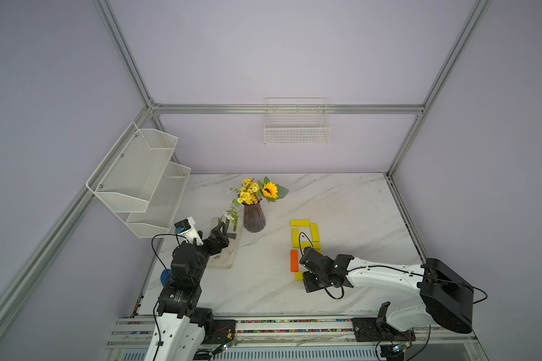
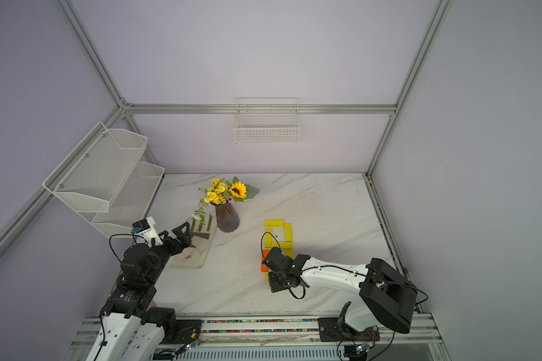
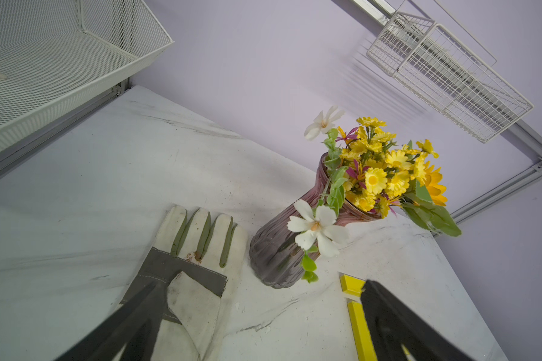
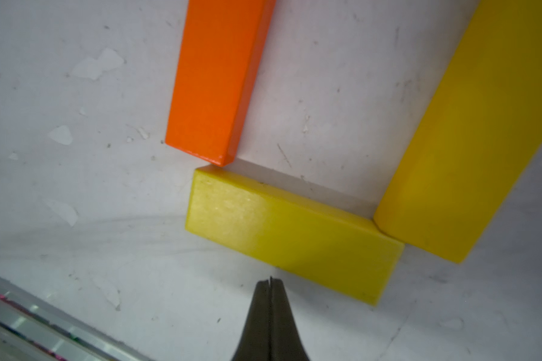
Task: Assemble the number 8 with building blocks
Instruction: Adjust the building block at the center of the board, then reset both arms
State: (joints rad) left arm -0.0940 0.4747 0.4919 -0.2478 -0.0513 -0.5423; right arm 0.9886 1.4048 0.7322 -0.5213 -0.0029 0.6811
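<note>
Number 8 (image 1: 295,239): 7 small flat rectangular building blocks laid on the white marble table (image 1: 351,203), right of the ribbed purple glass vase (image 1: 254,218) and well apart from it. The right arm's wrist covers part of it in both top views.
Upper loop: 4 bright yellow bars, top (image 1: 299,223), left, right (image 1: 314,232) and a middle one (image 1: 318,250) that is partly hidden.
Orange bar (image 4: 213,81): lower left side; its end corner meets a corner of the bottom yellow bar (image 4: 291,237).
Lower right yellow bar (image 4: 463,147): seen only in the right wrist view, blurred; its end meets the bottom yellow bar's other end.
Right gripper (image 4: 270,283): black fingers pressed together, holding nothing, tips just beside the bottom yellow bar's outer long edge.
Left gripper (image 3: 269,283): jaws spread wide, empty, over the white and grey work glove (image 3: 197,297), near the vase.
</note>
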